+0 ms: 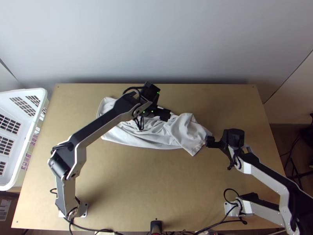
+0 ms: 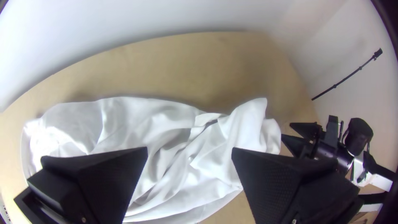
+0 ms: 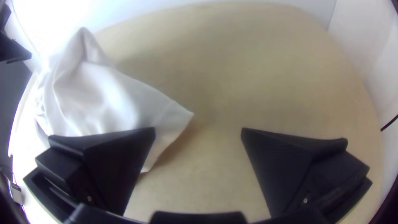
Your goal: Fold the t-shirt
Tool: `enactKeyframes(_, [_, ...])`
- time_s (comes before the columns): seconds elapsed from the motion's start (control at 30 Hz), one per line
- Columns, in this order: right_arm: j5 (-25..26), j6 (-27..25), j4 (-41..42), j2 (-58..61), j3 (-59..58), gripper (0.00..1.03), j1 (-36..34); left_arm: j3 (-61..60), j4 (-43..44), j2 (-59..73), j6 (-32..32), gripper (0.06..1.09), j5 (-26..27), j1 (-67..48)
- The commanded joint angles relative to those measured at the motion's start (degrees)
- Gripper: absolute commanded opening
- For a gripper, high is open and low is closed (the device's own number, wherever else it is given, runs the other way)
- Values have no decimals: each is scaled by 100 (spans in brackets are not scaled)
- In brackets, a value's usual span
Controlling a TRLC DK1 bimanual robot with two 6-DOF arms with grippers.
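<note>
Left pincer [image 2: 189, 150] over, right pincer [image 3: 198, 129] beside, crumpled T-shirt [image 1: 146, 138]; both wide open, empty, presumably positioned for straightening.

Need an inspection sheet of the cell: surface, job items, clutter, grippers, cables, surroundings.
Surface: light wooden table
Job item: white t-shirt, wrinkled and partly bunched, toward the far side
Clutter: white basket at the left edge; small black device at the near edge
Left gripper: open, above the shirt
Right gripper: open, by the shirt's right end, contact unclear
Cables: black, along the near edge
Surroundings: pale wall behind
</note>
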Motion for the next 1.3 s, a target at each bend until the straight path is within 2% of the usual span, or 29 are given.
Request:
enactKeyframes(0.0, [-294, 74, 9, 633, 420, 96, 80, -576, 2, -660, 48, 104, -53, 165])
enactKeyframes(0.4, [-707, 66, -184, 984, 807, 96, 449, -1877, 177, -1556, 162, 104, -202, 464])
enactKeyframes(0.43, [-707, 66, -184, 984, 816, 92, 475, -1956, 204, -1591, 162, 104, -202, 499])
enactKeyframes(0.5, [-707, 66, -175, 949, 816, 77, 537, -2079, 274, -1609, 162, 104, -351, 525])
enactKeyframes(0.57, [-707, 74, -140, 914, 816, 54, 590, -2184, 300, -1618, 162, 104, -422, 551])
enactKeyframes(0.6, [-707, 83, -114, 914, 825, 46, 607, -2228, 300, -1626, 162, 104, -457, 560])
enactKeyframes(0.93, [-672, 92, -158, 686, 790, 41, 634, -2554, 353, -1767, 171, 104, -510, 613])
enactKeyframes(1.0, [-628, 39, -167, 519, 781, 1, 599, -2589, 353, -1776, 171, 104, -518, 648])
enactKeyframes(1.27, [-628, 180, -466, -114, 921, 3, 414, -2844, 353, -1873, 171, 104, -571, 745])
